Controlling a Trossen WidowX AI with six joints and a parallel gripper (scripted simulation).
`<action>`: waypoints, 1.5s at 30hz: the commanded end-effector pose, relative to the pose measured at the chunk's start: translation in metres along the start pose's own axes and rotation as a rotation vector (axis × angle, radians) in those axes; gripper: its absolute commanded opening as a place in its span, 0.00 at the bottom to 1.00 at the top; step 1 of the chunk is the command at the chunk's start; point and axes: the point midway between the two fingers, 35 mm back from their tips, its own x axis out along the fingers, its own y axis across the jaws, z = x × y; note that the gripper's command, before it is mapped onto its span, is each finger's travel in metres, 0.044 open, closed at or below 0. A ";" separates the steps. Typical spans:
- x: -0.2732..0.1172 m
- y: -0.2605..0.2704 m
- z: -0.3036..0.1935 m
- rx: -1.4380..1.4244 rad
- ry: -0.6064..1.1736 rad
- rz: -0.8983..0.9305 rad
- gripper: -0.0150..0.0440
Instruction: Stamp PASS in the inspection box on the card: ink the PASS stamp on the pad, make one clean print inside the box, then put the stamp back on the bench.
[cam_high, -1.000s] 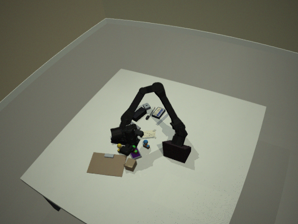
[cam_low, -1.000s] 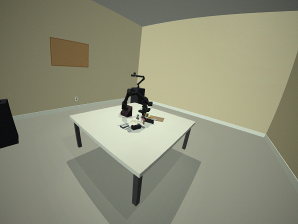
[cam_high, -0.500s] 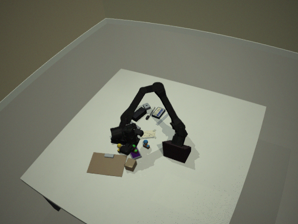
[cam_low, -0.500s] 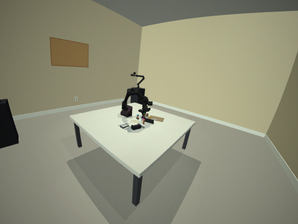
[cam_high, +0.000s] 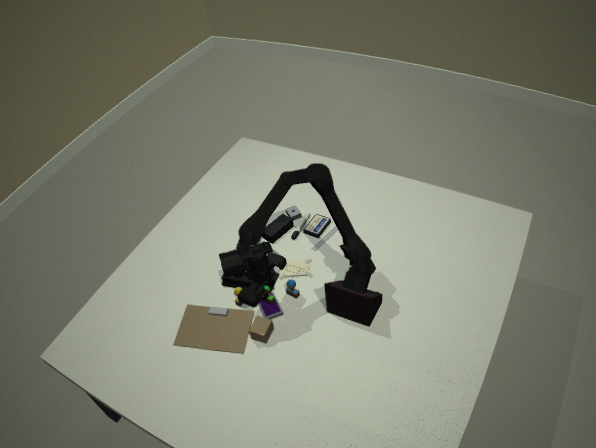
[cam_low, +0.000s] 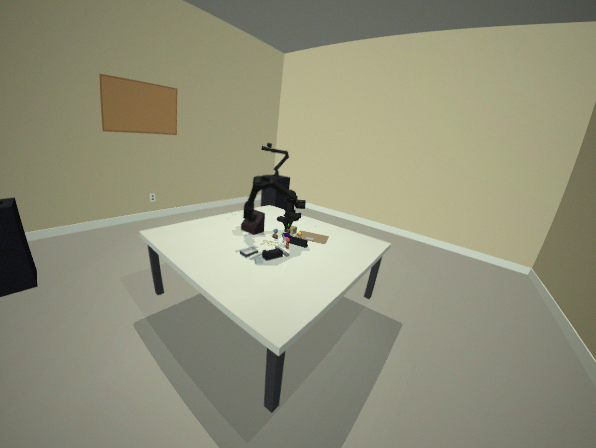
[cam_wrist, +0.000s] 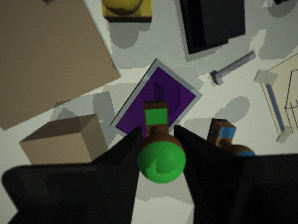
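Note:
My gripper (cam_high: 267, 293) (cam_wrist: 157, 131) is shut on the green-knobbed stamp (cam_high: 270, 298) (cam_wrist: 161, 161), which has a brown body and a green patch. It holds the stamp over the purple ink pad (cam_high: 272, 309) (cam_wrist: 172, 84) with a grey rim; the stamp's underside and its exact height over the pad are hidden. A cream sheet (cam_high: 298, 268) with fine line marks, perhaps the card, lies beyond the pad and is cut off in the wrist view. I cannot make out an inspection box or any lettering on the stamp.
A blue-knobbed stamp (cam_high: 292, 287) (cam_wrist: 227, 132) stands beside the pad, and a yellow one (cam_high: 238, 291) (cam_wrist: 127, 11) on the other side. A brown block (cam_high: 261, 330) (cam_wrist: 62, 145) and a clipboard (cam_high: 214, 331) (cam_wrist: 45, 65) are close by. A red-topped stamp (cam_low: 288, 242) shows in the exterior view.

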 end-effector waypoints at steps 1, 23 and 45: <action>-0.008 0.001 0.001 0.008 0.001 0.006 0.25; -0.035 -0.024 0.008 -0.014 0.000 0.012 0.25; -0.032 -0.146 0.018 -0.111 -0.002 0.007 0.25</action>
